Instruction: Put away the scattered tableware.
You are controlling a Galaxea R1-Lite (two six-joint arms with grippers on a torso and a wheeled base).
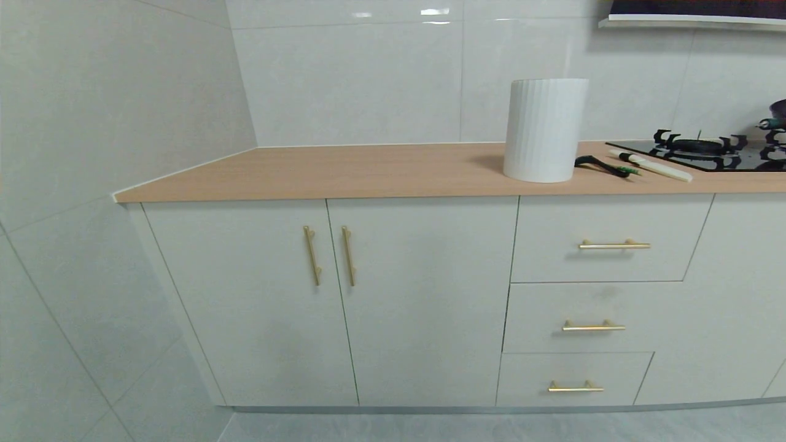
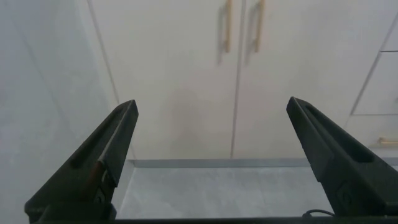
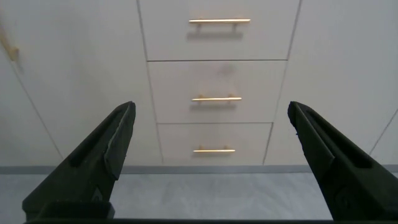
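Note:
A tall white ribbed holder (image 1: 544, 129) stands on the wooden countertop (image 1: 344, 172). Just right of it lie a black-handled utensil (image 1: 602, 164) with a green part and a cream-white utensil (image 1: 654, 166), both flat on the counter near the stove. My left gripper (image 2: 211, 109) is open, held low in front of the double cabinet doors (image 2: 239, 74). My right gripper (image 3: 211, 112) is open too, facing the stack of drawers (image 3: 219, 74). Nothing sits between either pair of fingers.
A black gas hob (image 1: 712, 150) occupies the counter's right end, with a dark pot (image 1: 778, 113) at the edge. Below are two doors with gold handles (image 1: 330, 255) and three drawers (image 1: 599, 279). Tiled walls close the left corner. Grey floor (image 1: 491, 426) lies ahead.

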